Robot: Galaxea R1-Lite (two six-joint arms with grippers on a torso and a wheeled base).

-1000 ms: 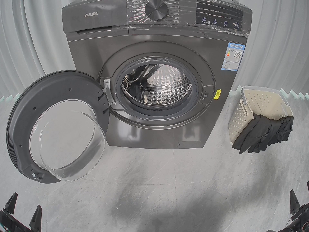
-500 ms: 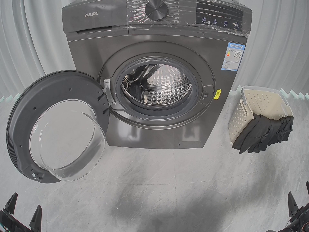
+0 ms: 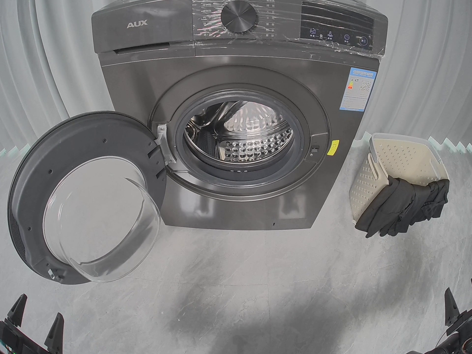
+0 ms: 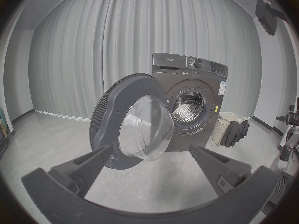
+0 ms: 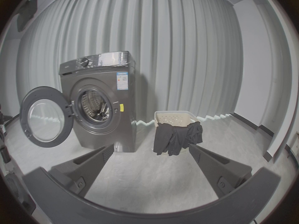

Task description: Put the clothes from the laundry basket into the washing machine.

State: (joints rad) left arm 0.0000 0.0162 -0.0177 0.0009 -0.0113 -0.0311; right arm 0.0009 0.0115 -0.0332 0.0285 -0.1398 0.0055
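The grey washing machine [image 3: 236, 124] stands in front of me with its round door [image 3: 88, 197] swung wide to the left, and its steel drum [image 3: 241, 133] holds no clothes. To the machine's right, a cream laundry basket [image 3: 393, 153] sits on the floor. Black clothes [image 3: 403, 205] hang over its front rim, also visible in the right wrist view as black clothes [image 5: 177, 137]. My left gripper [image 3: 38, 313] is open, low at the near left, far from the door. My right gripper [image 5: 149, 154] is open and holds nothing, low at the near right, well short of the basket.
Pale marble floor [image 3: 255, 281] stretches between me and the machine. The open door juts out over the floor on the left. Pleated grey curtains [image 3: 39, 50] close off the back.
The whole head picture has shifted slightly, so the camera moved and the machine looks a little nearer. The clothes, the basket and the door keep their places.
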